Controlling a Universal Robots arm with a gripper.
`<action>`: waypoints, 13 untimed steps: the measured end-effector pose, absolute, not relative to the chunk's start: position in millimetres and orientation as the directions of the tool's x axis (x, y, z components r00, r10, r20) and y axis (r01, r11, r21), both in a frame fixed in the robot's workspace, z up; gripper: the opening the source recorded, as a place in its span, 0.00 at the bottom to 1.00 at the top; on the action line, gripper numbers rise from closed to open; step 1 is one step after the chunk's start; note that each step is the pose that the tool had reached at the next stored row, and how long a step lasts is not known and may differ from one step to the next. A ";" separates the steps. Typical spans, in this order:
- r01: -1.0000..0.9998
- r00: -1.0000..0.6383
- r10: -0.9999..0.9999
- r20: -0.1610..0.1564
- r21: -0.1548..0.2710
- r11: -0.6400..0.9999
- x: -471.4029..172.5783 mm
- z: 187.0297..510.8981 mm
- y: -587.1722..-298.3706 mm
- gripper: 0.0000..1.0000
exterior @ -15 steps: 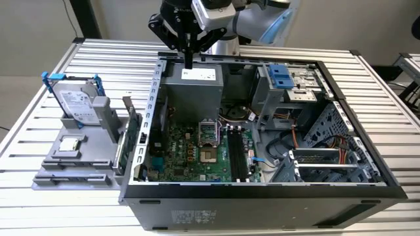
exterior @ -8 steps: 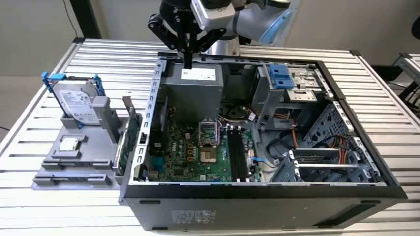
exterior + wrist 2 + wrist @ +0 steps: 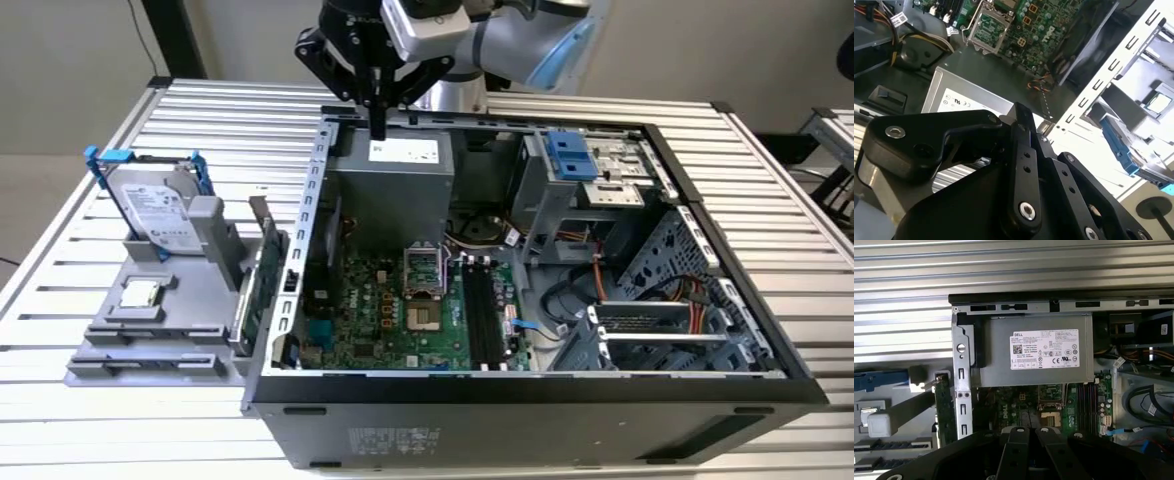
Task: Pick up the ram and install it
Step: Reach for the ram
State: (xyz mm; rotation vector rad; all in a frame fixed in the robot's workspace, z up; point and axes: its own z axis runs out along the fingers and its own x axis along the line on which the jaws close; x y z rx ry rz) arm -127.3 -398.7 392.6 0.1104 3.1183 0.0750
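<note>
1. While I hang over the back edge of the computer case, just above the power supply, my jaws taper to one thin tip in the exterior view. I read them as together, with nothing between them.
2. The ram stands on its long edge in the grey holder on the tabletop. It is just outside the case wall on the exterior view's left, near a hard drive and well apart from me.
3. Inside the case, the long black slots lie on the motherboard. As far as I can tell they are empty, so the ram is not yet installed.
4. I judge the ram to be light, thin and stiff, but fragile: its small chips and its contact edge should not take pressure.
5. The best hold, I think, is across the two flat faces near the middle of the upper edge, so that it hangs level. An off-centre hold could let the smooth board tilt or slip.
</note>
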 end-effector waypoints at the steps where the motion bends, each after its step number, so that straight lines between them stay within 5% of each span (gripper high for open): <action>1: 0.070 -0.997 0.071 -0.019 0.049 0.996 -127.9 392.6 -398.7 0.00; 13: 0.070 -0.997 0.071 -0.019 0.049 0.996 -132.9 392.6 -398.7 0.00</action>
